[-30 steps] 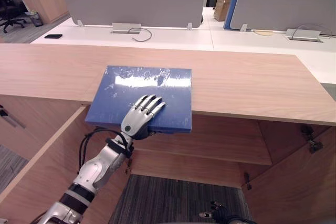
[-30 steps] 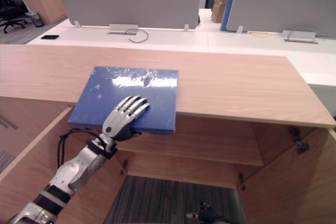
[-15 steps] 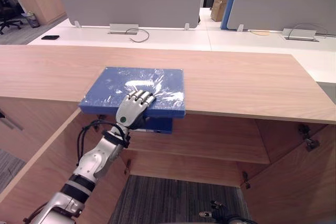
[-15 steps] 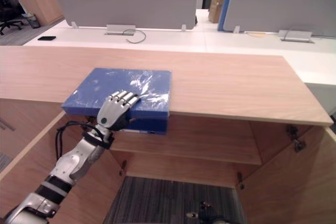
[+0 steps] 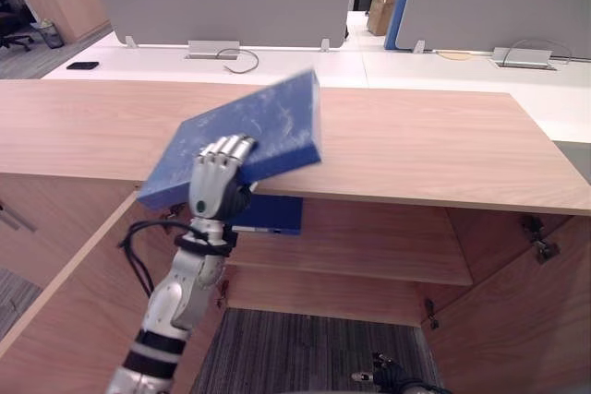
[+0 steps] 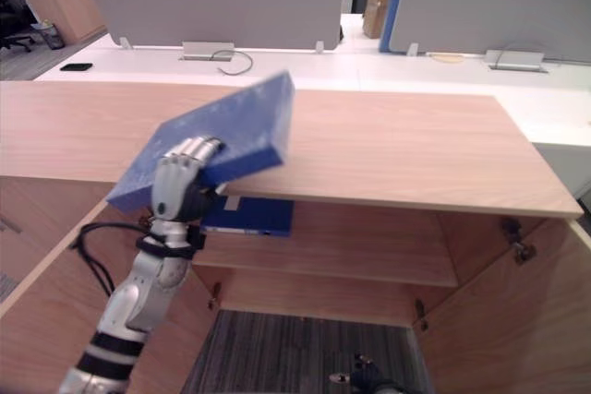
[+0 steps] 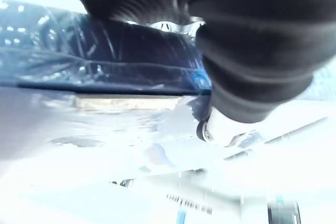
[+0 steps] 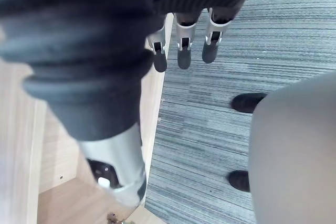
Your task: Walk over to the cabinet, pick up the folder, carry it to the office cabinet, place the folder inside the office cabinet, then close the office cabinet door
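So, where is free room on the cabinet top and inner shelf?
The cabinet top is bare right of the tilted folder in the left hand. The shelf is free right of the second blue folder, which lies toward the left end.

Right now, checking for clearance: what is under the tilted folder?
Beneath the folder, gripped by the left hand: the cabinet top and another blue folder on the shelf, its rear hidden.

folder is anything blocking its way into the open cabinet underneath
Nothing visible blocks it. The left hand grips the folder, tilted above the open cabinet; another blue item lies on the shelf below it.
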Available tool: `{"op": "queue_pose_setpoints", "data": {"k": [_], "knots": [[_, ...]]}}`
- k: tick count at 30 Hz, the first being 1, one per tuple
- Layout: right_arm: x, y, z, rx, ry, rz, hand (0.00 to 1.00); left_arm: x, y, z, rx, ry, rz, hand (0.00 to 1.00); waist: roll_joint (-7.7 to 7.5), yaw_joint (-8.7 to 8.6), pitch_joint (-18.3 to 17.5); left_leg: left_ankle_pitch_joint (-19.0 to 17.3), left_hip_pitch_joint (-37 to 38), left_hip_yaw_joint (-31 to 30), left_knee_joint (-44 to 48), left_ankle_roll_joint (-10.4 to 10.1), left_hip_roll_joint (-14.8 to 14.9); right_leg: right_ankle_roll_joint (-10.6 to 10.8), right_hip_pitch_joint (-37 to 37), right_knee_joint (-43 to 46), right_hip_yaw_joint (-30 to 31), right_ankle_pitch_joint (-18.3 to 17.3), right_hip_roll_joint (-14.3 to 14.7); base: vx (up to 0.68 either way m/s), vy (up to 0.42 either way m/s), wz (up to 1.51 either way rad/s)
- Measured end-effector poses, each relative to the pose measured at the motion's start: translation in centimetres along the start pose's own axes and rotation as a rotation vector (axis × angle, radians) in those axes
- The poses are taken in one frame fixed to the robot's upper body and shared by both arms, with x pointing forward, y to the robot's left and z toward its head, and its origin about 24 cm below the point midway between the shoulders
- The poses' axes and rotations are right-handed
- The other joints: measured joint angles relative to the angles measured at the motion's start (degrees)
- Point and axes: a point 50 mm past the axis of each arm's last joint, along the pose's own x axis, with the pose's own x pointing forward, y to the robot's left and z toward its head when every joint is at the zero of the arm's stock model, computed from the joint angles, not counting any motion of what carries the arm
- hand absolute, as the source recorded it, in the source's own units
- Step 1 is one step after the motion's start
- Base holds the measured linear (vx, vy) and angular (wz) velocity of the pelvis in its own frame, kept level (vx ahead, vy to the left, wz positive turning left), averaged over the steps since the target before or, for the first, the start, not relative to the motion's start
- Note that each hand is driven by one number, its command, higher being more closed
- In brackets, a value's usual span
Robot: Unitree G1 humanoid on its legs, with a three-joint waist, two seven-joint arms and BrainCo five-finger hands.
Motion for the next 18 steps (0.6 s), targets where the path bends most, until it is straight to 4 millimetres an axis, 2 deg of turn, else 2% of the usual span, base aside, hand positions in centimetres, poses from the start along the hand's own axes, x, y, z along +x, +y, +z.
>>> {"op": "queue_pose_setpoints", "data": {"k": [1,3,6,7,10,13,15,18], "knots": [[0.0,-0.1,-0.2,0.018,0.01,-0.006,0.0,0.1,1.1,0.7,-0.197,0.04,0.061,1.0,0.01,0.34,0.0,-0.1,0.01,0.17,0.17,-0.04,0.01,0.0,0.0,0.09,0.27,0.0,0.01,0.02,0.022,-0.13],[-0.1,-0.2,-0.6,0.062,0.028,-0.013,0.0,0.3,2.3,0.9,-0.484,0.076,0.11,1.0,0.02,0.86,0.01,-0.36,0.07,0.32,0.61,-0.08,0.12,0.0,0.0,0.42,0.58,-0.01,0.11,0.0,0.007,-0.08],[-0.1,-0.2,-0.8,0.117,0.032,-0.017,0.0,-0.8,2.7,-0.2,-0.955,0.198,0.099,1.0,0.12,0.7,0.07,-0.77,0.41,0.93,0.69,-0.23,0.36,0.0,-0.36,1.15,1.64,-0.03,0.43,-0.03,0.005,-0.18],[-0.2,-0.3,-0.9,0.142,0.032,-0.02,0.0,-1.4,2.7,-0.6,-1.059,0.246,0.107,1.0,0.17,0.68,0.09,-0.98,0.56,1.3,0.68,-0.37,0.46,0.0,-0.63,1.52,2.05,-0.07,0.57,-0.03,0.001,-0.17],[-0.3,-0.3,-0.9,0.227,0.003,-0.029,0.0,-2.9,3.0,-1.8,-1.197,0.343,0.184,1.0,0.34,0.65,0.17,-1.01,0.13,1.93,0.69,-0.36,0.59,0.0,-1.62,1.83,2.9,-0.11,0.83,-0.02,-0.005,-0.14],[-0.8,-0.3,0.0,0.281,-0.093,-0.035,0.0,-3.8,4.0,-2.9,-1.227,0.389,0.264,1.0,0.31,0.27,0.11,-1.04,-0.34,2.37,0.75,-0.41,0.73,0.0,-2.57,1.91,3.34,-0.09,1.05,0.0,-0.006,-0.09],[-1.8,-0.5,2.6,0.304,-0.255,-0.033,0.0,-4.5,5.3,-3.3,-1.241,0.392,0.329,1.0,0.43,0.19,0.13,-1.13,-0.3,3.73,0.91,-0.13,0.91,0.01,-3.0,1.92,4.63,-0.03,1.59,0.04,-0.009,-0.3],[-4.8,-1.4,8.5,0.311,-0.596,-0.031,0.0,-4.6,6.1,-3.3,-1.292,0.35,0.358,1.0,0.43,-0.25,0.13,-2.04,-0.42,4.67,1.91,-0.05,1.03,0.03,-3.11,1.86,5.21,0.01,1.7,0.04,0.002,-0.18]]}}
